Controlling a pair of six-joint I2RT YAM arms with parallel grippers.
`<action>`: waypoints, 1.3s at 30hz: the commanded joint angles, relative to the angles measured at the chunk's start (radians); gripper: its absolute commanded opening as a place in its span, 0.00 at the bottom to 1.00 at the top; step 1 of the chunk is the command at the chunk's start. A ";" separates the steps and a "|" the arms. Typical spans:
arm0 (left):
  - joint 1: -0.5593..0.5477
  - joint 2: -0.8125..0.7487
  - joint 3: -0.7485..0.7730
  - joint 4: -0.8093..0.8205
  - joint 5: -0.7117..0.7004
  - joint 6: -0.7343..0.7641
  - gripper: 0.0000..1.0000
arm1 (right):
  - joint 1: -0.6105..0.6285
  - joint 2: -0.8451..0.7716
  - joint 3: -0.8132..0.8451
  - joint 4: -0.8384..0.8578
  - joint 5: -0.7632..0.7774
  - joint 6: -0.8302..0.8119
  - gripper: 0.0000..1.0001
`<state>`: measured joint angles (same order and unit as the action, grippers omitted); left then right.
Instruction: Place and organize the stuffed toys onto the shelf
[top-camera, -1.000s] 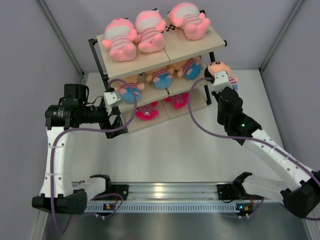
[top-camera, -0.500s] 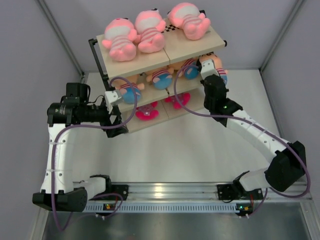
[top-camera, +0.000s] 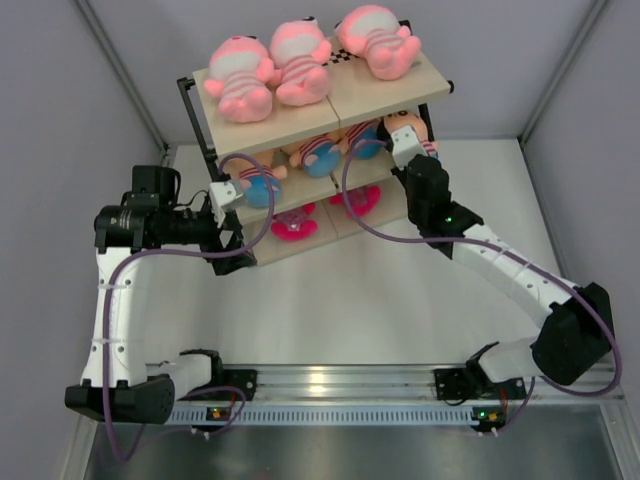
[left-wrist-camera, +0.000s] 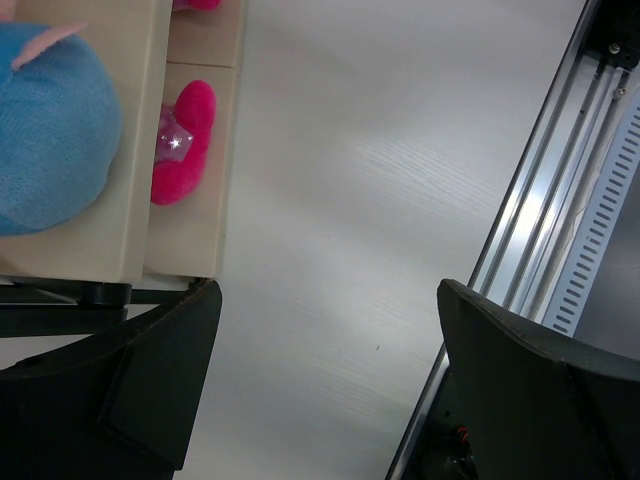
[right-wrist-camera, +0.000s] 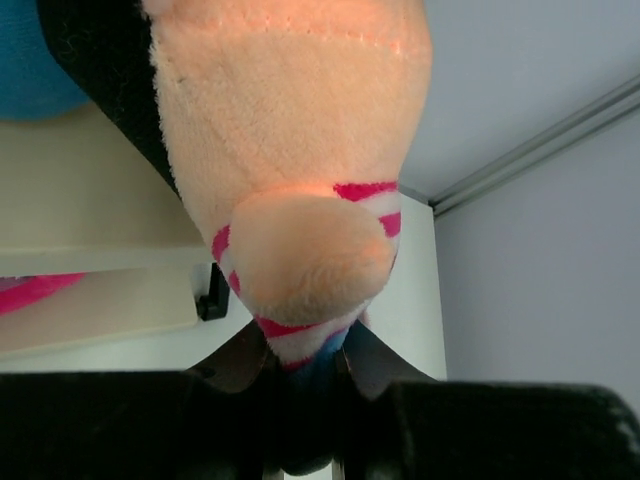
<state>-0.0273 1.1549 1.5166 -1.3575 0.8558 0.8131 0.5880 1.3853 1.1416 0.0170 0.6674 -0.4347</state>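
The shelf (top-camera: 300, 128) stands at the back of the table. Three pink stuffed toys (top-camera: 296, 62) lie on its top board. Boy dolls (top-camera: 320, 155) lie on the middle board, and pink items (top-camera: 291, 224) on the bottom board. My right gripper (top-camera: 405, 137) is shut on a boy doll (right-wrist-camera: 300, 150) and holds it at the right end of the middle board (right-wrist-camera: 70, 200). My left gripper (left-wrist-camera: 325, 370) is open and empty at the shelf's left front corner, beside the leftmost boy doll's blue bottom (left-wrist-camera: 45, 130).
The shelf's black frame post (top-camera: 425, 160) is close to my right gripper. The white tabletop (top-camera: 350, 300) lies in front of the shelf. A metal rail (top-camera: 340, 385) runs along the near edge. Grey walls enclose both sides.
My right arm has carried the boy doll left from beside the shelf to the right end of the middle board. My left arm has barely moved.
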 joint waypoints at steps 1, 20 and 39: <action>0.003 0.002 -0.003 -0.005 0.028 0.008 0.95 | 0.013 -0.081 -0.013 0.090 -0.098 0.004 0.00; 0.003 -0.017 -0.016 -0.003 0.012 0.018 0.95 | 0.007 0.047 0.167 0.043 0.224 -0.093 0.00; 0.003 -0.043 -0.032 -0.005 -0.018 0.024 0.95 | 0.018 0.215 0.322 -0.065 0.137 0.065 0.39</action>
<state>-0.0273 1.1358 1.4944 -1.3579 0.8352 0.8177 0.5892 1.6150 1.4422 -0.0517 0.8597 -0.4229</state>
